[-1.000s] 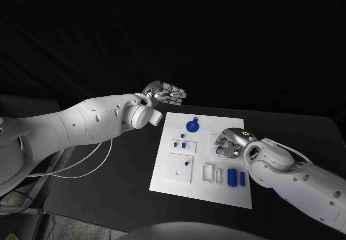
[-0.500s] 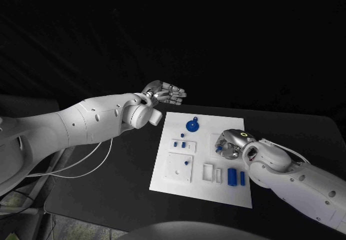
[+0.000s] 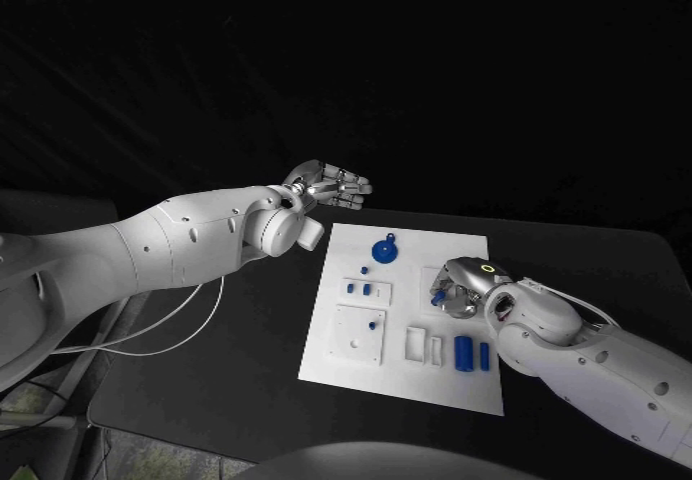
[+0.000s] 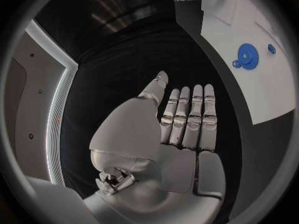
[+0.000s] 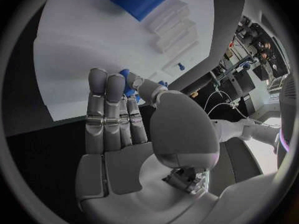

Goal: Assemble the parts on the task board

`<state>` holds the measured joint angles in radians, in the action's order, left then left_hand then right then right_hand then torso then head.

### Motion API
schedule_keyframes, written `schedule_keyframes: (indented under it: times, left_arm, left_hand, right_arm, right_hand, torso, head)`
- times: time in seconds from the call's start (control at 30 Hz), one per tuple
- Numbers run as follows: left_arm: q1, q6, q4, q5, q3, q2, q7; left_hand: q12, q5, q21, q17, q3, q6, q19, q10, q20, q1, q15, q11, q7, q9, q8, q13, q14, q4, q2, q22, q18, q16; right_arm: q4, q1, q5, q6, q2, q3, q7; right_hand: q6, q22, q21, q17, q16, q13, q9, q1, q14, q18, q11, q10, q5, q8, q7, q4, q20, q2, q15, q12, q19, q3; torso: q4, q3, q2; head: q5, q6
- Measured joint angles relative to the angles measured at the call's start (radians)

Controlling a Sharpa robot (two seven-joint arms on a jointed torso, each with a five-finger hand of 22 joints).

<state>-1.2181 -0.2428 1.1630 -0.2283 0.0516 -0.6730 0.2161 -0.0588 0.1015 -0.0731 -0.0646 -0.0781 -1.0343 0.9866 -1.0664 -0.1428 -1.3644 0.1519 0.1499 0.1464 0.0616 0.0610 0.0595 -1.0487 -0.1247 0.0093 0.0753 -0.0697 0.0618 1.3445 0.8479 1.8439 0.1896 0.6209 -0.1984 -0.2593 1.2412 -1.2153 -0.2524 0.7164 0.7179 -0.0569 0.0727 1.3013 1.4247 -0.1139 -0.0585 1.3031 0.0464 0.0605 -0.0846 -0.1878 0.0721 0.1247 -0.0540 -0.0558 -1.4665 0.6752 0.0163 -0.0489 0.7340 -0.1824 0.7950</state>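
White task board (image 3: 411,380), small blue parts (image 3: 464,353), blue gear (image 3: 385,251)

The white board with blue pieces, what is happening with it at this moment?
The robot is assembling parts on the task board. Its right hand is down over the board's right side and pinches a small blue part between thumb and fingers. The left hand hovers off the board's far left corner, fingers straight, holding nothing. A blue gear and two blue blocks lie on the board.
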Motion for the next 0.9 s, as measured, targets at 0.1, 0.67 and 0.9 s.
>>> schedule_keyframes:
  times: [0.1, 0.67, 0.9]
  left_arm:
    - [0.0, 0.0, 0.0, 0.0, 0.0, 0.0, 0.0]
    - [0.0, 0.002, -0.004, 0.004, 0.0, 0.0, -0.002]
    - [0.0, 0.003, -0.007, 0.009, 0.0, 0.002, -0.003]
  left_hand:
    - [0.0, 0.0, 0.0, 0.0, 0.0, 0.0, 0.0, 0.0, 0.0, 0.0, 0.0, 0.0, 0.0, 0.0, 0.0, 0.0, 0.0, 0.0, 0.0, 0.0, 0.0, 0.0]
    - [0.0, 0.0, 0.0, 0.0, 0.002, 0.004, 0.0, 0.0, 0.0, 0.005, 0.0, 0.0, 0.004, 0.0, 0.0, 0.0, 0.0, 0.007, 0.005, 0.0, 0.0, 0.0]
    - [0.0, 0.0, 0.0, 0.0, 0.003, 0.004, 0.0, 0.0, 0.0, 0.005, 0.0, 0.0, 0.004, 0.0, 0.0, 0.0, 0.0, 0.009, 0.005, 0.0, 0.0, 0.0]
  right_arm:
    - [0.005, -0.001, 0.002, 0.027, 0.0, 0.001, 0.002]
    - [0.12, 0.0, -0.053, 0.118, 0.033, -0.062, 0.016]
    - [0.166, 0.001, -0.083, 0.103, 0.017, -0.065, 0.019]
  right_hand:
    - [0.007, -0.016, -0.004, 0.003, -0.001, -0.004, 0.001, -0.004, 0.001, 0.008, -0.002, 0.002, 0.0, -0.001, 0.0, 0.002, 0.007, -0.004, -0.001, 0.0, 0.007, 0.01]
    - [0.014, -0.056, -0.007, 0.024, -0.015, -0.004, 0.005, -0.02, 0.005, 0.009, 0.0, 0.011, -0.004, 0.001, 0.004, -0.006, 0.01, -0.009, -0.005, -0.002, 0.003, 0.013]
    - [0.014, -0.065, 0.0, 0.03, -0.015, -0.004, 0.004, -0.021, 0.005, 0.008, 0.0, 0.011, -0.005, 0.001, 0.004, -0.013, 0.01, -0.01, -0.005, -0.002, 0.003, 0.006]
  torso:
    - [0.0002, 0.0, 0.0]
    - [0.0008, 0.0019, -0.001]
    - [-0.0007, 0.0026, -0.001]
  head:
    - [0.001, -0.001]
    - [0.003, -0.012]
    - [-0.004, -0.01]
